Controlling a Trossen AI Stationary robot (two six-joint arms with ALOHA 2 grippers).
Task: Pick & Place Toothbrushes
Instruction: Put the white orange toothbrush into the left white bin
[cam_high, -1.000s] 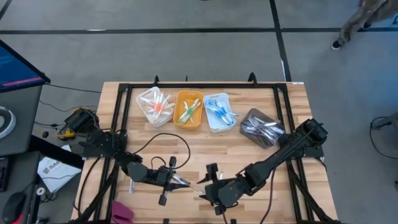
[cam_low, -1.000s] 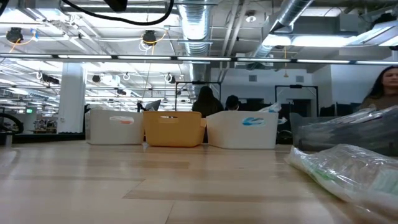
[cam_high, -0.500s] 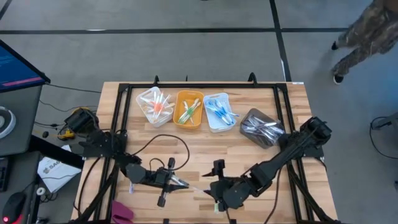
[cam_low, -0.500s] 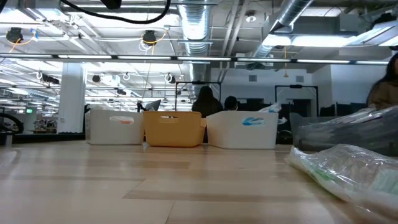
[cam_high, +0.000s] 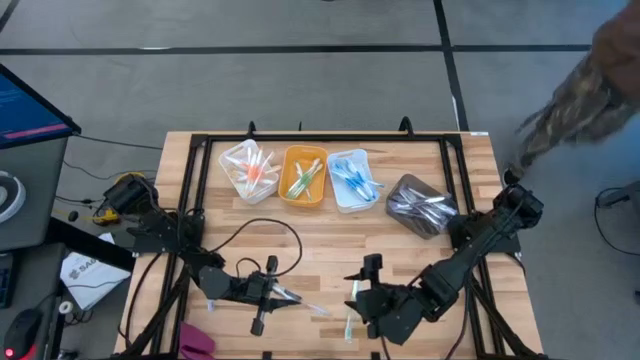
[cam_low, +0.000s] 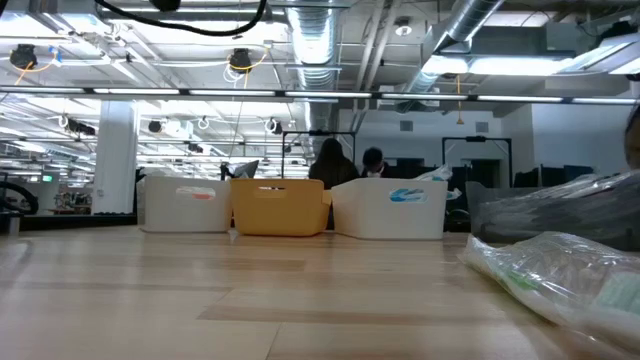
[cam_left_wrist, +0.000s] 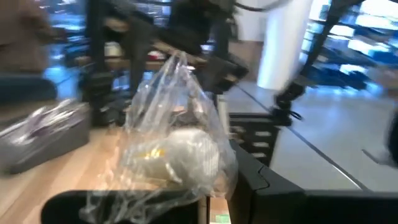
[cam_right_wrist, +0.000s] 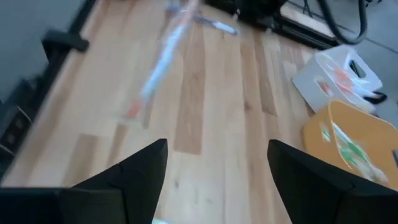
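My left gripper (cam_high: 287, 296) is over the table's near middle, shut on a toothbrush in a clear wrapper (cam_high: 308, 305). The left wrist view shows the crinkled wrapper (cam_left_wrist: 177, 137) with something white inside. My right gripper (cam_high: 353, 307) stands just right of the wrapper's free end. It is open and holds nothing, and its two fingers (cam_right_wrist: 143, 168) frame the wrapped toothbrush (cam_right_wrist: 158, 62) farther off. At the far side, three bins hold loose toothbrushes: a clear one (cam_high: 248, 170), an orange one (cam_high: 303, 177) and a white one (cam_high: 352, 180). My left gripper holds the clear wrapper by one end (cam_high: 293, 298), pinched between its shut fingers. The fingers come in level from the table's left. The rest of the wrapper (cam_right_wrist: 163, 53) sticks out past the fingertips toward my right gripper. The fingers hide the exact place of contact.
A grey bin lined with a plastic bag (cam_high: 420, 205) holds more wrapped brushes at the right of the row; the bag (cam_low: 560, 270) fills the low view's right. A black frame (cam_high: 330, 140) runs round the table. A person walks past the table's far right corner (cam_high: 585, 90).
My right gripper has drawn back from the wrapper's free end toward the table's right edge and risen a little. My left gripper has stayed almost where it was, still shut on the wrapper. The person at the far right has come nearer to the table.
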